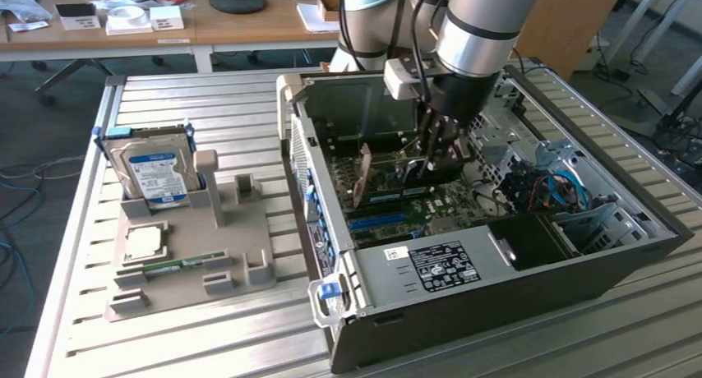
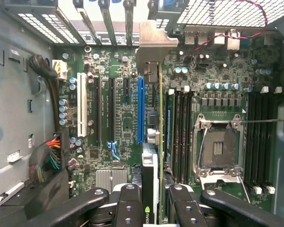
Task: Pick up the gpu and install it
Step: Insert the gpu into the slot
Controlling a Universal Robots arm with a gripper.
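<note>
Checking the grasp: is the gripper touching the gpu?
Touching. In the wrist view the gripper has a finger against each face of the gpu, with no gap showing.

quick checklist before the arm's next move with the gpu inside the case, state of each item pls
1. Grip: the gripper is closed on the gpu, a finger on each side. ok
2. Card pose: it stands on edge to the motherboard. ok
3. Bracket end: the metal bracket points to the rear slot openings of the case. ok
4. Slot line-up: the card sits beside the blue slot; which slot lies under it is hidden. cannot tell
5. Seating: the contact edge is hidden. cannot tell
6. Cables: the cable bundle lies well away from the card. ok
</note>
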